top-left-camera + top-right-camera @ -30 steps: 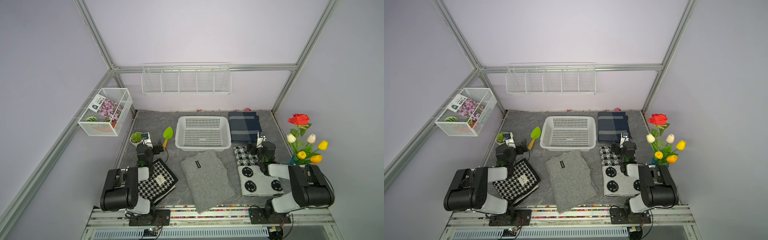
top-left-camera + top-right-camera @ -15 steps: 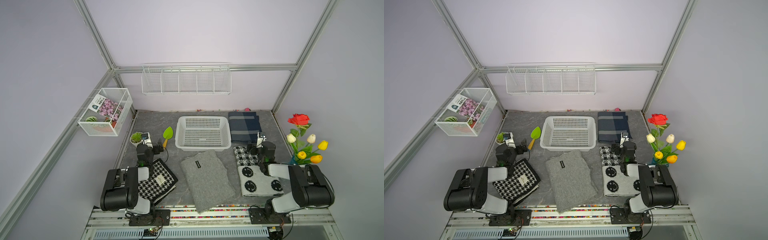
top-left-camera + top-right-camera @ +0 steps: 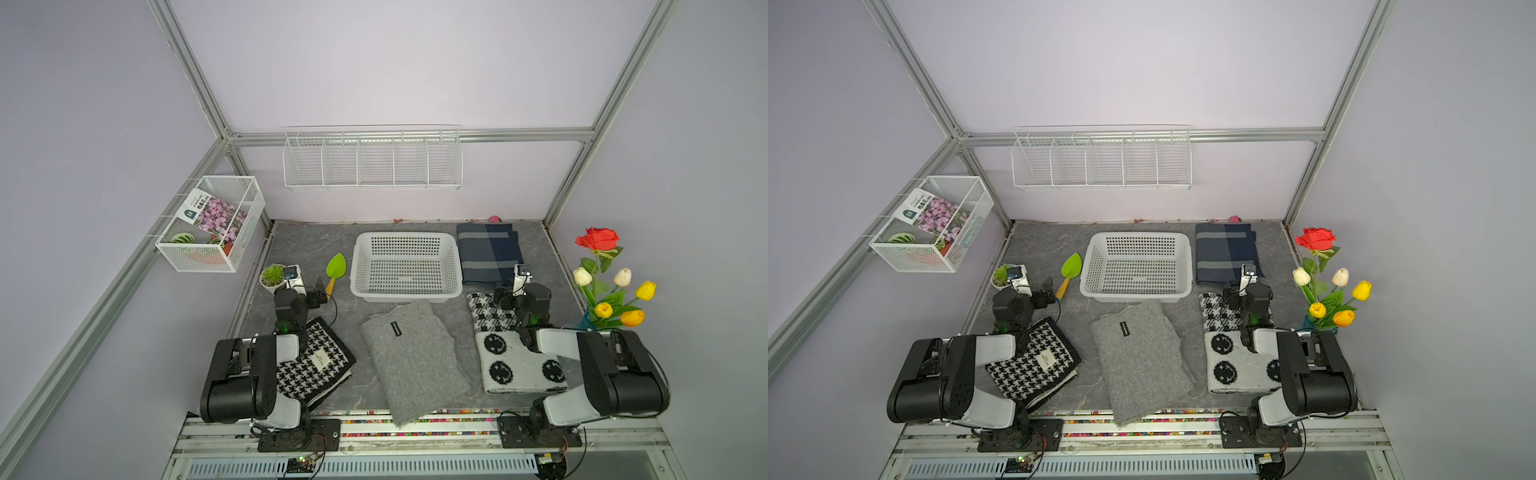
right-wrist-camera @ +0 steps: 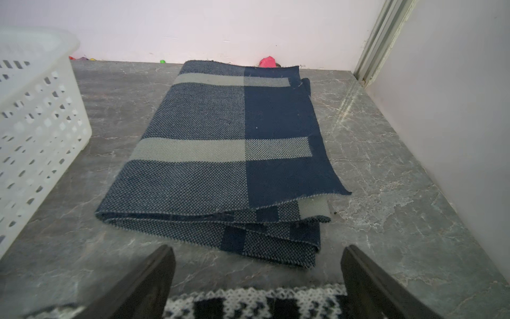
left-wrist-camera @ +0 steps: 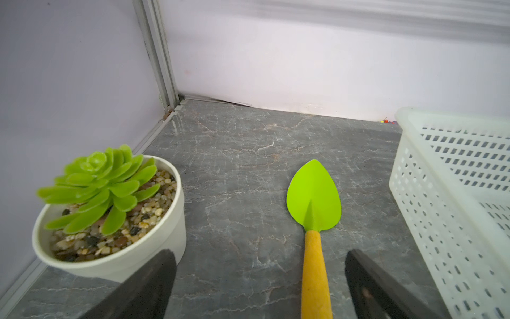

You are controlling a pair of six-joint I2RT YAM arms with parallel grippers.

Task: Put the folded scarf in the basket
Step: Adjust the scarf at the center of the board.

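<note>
Right wrist view: the right gripper (image 4: 256,256) hangs spread and empty, facing the navy plaid scarf (image 4: 220,143) in the worktop's far right corner, just beside the basket (image 3: 406,293); best to pinch its near edge through all layers, then lift level; left gripper (image 5: 259,252) is likewise spread; writing on the grey scarf (image 3: 411,357), houndstooth scarf (image 3: 332,345) and seed packet (image 3: 212,212) is unreadable.

Top views overhead; wrist views low, both catching basket (image 5: 414,179).
</note>
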